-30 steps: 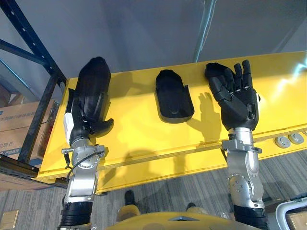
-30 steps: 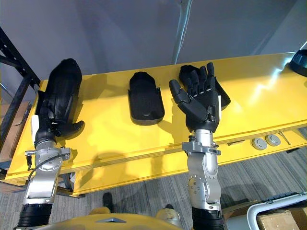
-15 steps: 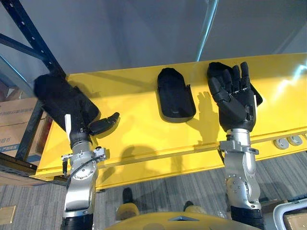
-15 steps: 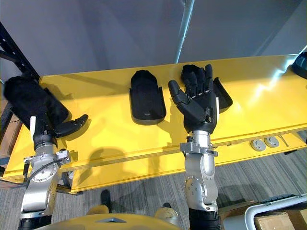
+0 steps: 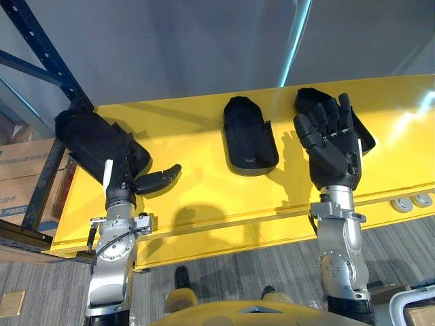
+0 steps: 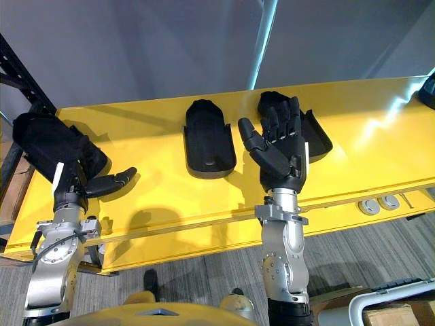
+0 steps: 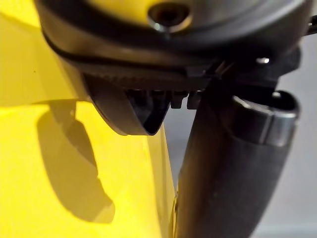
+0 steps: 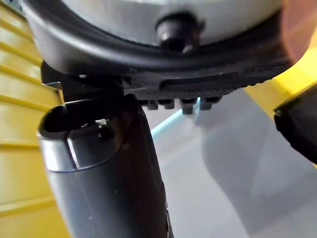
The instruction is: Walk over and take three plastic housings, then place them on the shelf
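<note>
The placing step looks nearly done: the middle housing (image 5: 250, 136) and right housing (image 5: 307, 100) lie on the yellow shelf (image 5: 204, 197), at centre and upper right, with the right hand (image 5: 333, 153) raised before the latter, spread and empty. The left housing (image 5: 85, 136) sits tilted at the left hand (image 5: 122, 178), upper left; its hold cannot be told. Next, that housing probably needs settling flat and the hand drawing clear.

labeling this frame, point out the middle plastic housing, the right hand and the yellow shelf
middle plastic housing (image 5: 250, 139): left eye view, its centre
right hand (image 5: 333, 159): left eye view, mid hand
yellow shelf (image 5: 204, 191): left eye view, bare top surface
</note>
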Robot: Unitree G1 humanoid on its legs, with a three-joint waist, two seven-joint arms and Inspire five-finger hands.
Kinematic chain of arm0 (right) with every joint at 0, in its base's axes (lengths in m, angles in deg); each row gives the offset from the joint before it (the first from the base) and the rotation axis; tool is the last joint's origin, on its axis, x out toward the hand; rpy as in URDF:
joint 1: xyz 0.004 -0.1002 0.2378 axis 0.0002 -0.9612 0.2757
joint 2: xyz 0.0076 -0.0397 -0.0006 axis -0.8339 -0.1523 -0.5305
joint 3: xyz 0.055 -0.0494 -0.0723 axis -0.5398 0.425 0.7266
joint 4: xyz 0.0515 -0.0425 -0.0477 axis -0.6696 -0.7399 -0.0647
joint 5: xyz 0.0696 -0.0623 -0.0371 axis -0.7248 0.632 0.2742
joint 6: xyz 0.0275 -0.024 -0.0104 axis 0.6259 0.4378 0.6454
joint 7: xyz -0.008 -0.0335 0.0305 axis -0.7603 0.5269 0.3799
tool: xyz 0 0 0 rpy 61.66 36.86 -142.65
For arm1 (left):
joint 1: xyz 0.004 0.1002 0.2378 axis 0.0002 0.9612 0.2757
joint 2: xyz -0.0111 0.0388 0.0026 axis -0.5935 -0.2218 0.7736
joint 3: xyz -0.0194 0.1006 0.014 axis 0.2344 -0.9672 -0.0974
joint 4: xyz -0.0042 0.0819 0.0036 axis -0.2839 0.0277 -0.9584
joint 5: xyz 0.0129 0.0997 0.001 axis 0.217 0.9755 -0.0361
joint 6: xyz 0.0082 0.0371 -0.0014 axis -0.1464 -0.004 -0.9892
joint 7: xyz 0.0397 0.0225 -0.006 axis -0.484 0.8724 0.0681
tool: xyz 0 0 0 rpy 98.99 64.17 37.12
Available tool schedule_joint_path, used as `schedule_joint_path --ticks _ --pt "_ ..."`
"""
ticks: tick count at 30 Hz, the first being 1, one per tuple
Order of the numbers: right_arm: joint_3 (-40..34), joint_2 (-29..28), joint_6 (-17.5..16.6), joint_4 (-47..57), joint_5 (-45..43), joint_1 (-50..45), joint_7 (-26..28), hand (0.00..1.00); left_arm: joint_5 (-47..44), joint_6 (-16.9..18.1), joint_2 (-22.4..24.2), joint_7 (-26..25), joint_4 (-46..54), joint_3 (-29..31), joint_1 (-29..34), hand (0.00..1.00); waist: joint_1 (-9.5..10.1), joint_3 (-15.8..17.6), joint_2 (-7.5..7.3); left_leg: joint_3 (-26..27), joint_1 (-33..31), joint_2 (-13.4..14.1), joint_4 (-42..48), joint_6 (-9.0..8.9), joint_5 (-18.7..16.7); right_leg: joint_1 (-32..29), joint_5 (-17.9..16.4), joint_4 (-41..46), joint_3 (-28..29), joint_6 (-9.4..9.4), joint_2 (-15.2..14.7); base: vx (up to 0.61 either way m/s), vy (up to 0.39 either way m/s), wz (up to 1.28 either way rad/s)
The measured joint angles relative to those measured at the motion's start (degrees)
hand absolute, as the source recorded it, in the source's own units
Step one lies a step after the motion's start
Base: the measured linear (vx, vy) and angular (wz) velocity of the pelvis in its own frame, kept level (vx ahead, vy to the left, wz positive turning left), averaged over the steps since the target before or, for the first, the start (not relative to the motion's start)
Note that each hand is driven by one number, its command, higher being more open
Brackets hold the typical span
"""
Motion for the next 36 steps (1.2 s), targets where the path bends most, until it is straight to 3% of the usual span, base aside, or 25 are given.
schedule_joint_path --ticks 8,15,19,24,27,30,32,36 --pt "-0.1 0.8 0.0 -0.1 -0.2 -0.3 0.5 1.00 14.3 0.2 -3.3 10.1 0.0 -2.5 0.0 1.00 -0.01 -1.2 1.57 0.1 -0.8 0.1 0.0 -0.06 -0.1 -0.9 -0.2 0.0 0.1 -0.28 0.1 0.00 0.000 0.00" --pt "-1.0 2.4 0.1 -0.2 -0.3 -0.4 0.8 1.00 16.2 0.3 -5.2 12.6 -0.1 -3.6 0.0 1.00 -0.01 -1.7 2.17 0.2 -0.7 0.2 0.0 -0.10 -0.1 -1.0 0.0 0.2 0.3 -0.07 0.2 0.00 0.000 0.00" --pt "-1.2 2.5 0.3 -0.2 -0.4 -0.4 1.4 1.00 18.4 2.3 -7.4 14.9 -0.9 -3.5 0.2 1.00 -0.01 -1.8 2.22 0.3 -0.7 0.2 0.0 -0.10 -0.1 -1.0 0.0 0.3 0.4 -0.07 0.2 0.00 0.000 0.00" --pt "-1.2 4.6 0.8 -0.3 -0.5 -0.4 3.1 1.00 19.5 6.8 -9.8 17.6 -0.9 -3.4 2.3 1.00 0.11 -2.7 2.26 0.6 -0.8 0.2 0.0 -0.13 -0.1 -1.3 0.0 0.3 0.7 -0.05 0.1 0.00 -0.002 -0.01" --pt "-1.2 6.2 0.8 -0.4 -0.2 0.1 5.7 1.00 17.3 10.1 -9.8 14.7 -0.9 -2.6 2.5 1.00 0.18 -3.1 2.51 0.6 -0.7 0.2 0.0 -0.13 -0.1 -1.3 0.0 0.3 0.7 -0.05 0.1 0.00 0.000 0.00" --pt "-1.3 7.6 0.8 -0.3 4.0 0.5 9.0 1.00 13.4 16.6 -9.8 7.5 -0.7 -0.8 2.3 1.00 0.20 -3.3 2.59 0.4 -0.7 0.2 0.0 -0.14 0.0 -1.3 0.0 0.5 0.4 -0.05 0.1 0.00 -0.003 0.01" --pt "-1.0 9.5 0.8 -0.3 9.7 0.8 12.5 1.00 10.3 23.0 -9.8 3.2 1.4 1.5 1.9 1.00 0.53 -3.3 2.52 0.0 -0.7 0.2 0.0 -0.15 0.0 -1.0 0.0 0.5 -0.1 -0.08 0.1 0.00 -0.003 0.07" --pt "2.0 14.8 1.2 -0.7 19.9 4.1 16.1 1.00 5.3 30.7 -9.4 3.5 8.6 2.8 2.0 1.00 1.87 -3.4 2.44 -1.1 -0.8 0.1 0.0 -0.10 0.3 -0.3 -0.1 0.5 -1.1 -0.12 0.2 0.00 -0.007 0.14"
